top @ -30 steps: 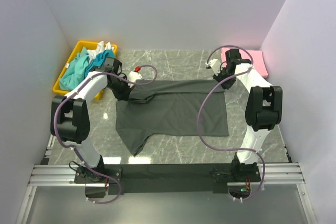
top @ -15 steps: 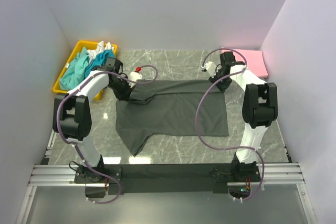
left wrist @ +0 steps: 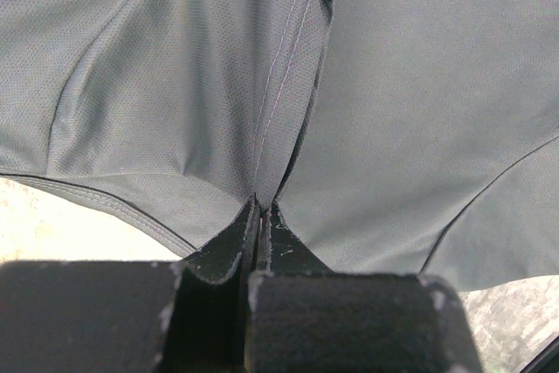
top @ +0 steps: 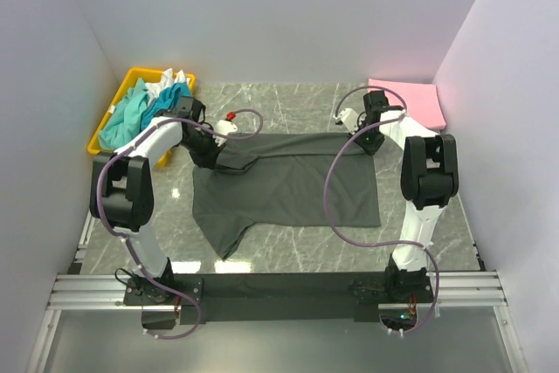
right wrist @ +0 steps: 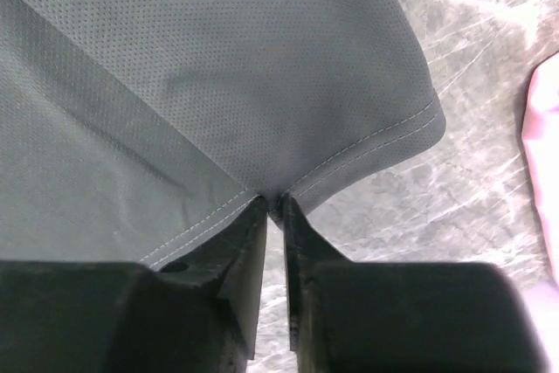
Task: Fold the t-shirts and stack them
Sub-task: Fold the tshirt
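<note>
The dark charcoal grey t-shirt [top: 288, 185] lies spread on the marble table, its far edge folded over. My left gripper [top: 208, 156] is shut on the shirt's far left part, pinching a seam fold [left wrist: 262, 203]. My right gripper [top: 370, 142] is shut on the shirt's far right hem corner [right wrist: 276, 200]. A folded pink t-shirt [top: 417, 102] lies at the back right; its edge shows in the right wrist view [right wrist: 541, 163]. Teal and white t-shirts [top: 144, 107] are bunched in the yellow tray.
The yellow plastic tray [top: 106, 124] stands at the back left against the wall. White walls close in the table on three sides. Purple cables loop over both arms. The metal rail with the arm bases runs along the near edge.
My right gripper has come down onto the grey shirt's far right corner. The left gripper holds still.
</note>
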Robot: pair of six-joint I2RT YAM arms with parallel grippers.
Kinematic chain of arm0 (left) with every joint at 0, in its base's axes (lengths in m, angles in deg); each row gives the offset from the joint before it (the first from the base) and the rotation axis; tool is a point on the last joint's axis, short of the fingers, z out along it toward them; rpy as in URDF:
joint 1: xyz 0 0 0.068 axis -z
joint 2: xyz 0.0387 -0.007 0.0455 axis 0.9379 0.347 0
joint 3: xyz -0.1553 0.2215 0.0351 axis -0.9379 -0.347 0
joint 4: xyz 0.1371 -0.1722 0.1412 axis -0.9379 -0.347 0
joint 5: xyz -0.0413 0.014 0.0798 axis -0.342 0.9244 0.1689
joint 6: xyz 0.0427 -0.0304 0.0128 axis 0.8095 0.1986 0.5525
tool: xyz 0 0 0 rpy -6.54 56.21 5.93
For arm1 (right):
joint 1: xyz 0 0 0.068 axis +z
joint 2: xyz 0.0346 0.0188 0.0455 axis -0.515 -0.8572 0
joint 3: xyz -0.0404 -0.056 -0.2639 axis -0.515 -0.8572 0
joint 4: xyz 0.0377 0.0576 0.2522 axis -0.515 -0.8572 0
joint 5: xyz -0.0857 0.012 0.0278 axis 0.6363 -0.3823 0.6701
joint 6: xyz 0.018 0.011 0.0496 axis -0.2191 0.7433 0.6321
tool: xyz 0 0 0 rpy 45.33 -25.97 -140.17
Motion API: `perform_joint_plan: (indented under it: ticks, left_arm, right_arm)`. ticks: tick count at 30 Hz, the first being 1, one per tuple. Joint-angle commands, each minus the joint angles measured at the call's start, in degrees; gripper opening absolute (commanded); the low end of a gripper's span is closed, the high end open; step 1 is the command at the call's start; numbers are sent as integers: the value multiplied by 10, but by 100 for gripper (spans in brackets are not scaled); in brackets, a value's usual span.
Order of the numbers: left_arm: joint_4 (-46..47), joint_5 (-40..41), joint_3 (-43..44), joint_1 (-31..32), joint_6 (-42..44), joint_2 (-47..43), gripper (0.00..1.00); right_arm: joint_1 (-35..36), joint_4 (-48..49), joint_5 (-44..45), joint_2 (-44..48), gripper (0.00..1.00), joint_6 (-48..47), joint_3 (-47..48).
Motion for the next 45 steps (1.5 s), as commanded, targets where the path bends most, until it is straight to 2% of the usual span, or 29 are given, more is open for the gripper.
perform_joint_plan:
  ticks: [1,3,4,13,23,34,45]
  left_arm:
    - [5,-19,25,-2,-2,1,1]
    - [4,-19,30,-2,-5,3,1]
    - [0,-21,32,-2,-6,3,1]
    - [-36,-33,56,-16,-7,-21,1]
    - [-49,-41,45,-24,0,-38,1]
    - [-66,-45,17,-23,14,-58,1]
    - [-40,-38,-41,1,6,-54,1]
  right_arm:
    - [4,18,14,-11,16,-3,2]
    - [4,22,16,-10,1,-2,3]
    - [4,20,16,-9,0,-2,6]
    - [-4,-31,-19,46,0,1,28]
    - [-13,-49,-26,78,0,-8,1]
    - [-20,-57,-32,79,0,-15,-25]
    - [-11,-42,-23,53,0,-10,-37]
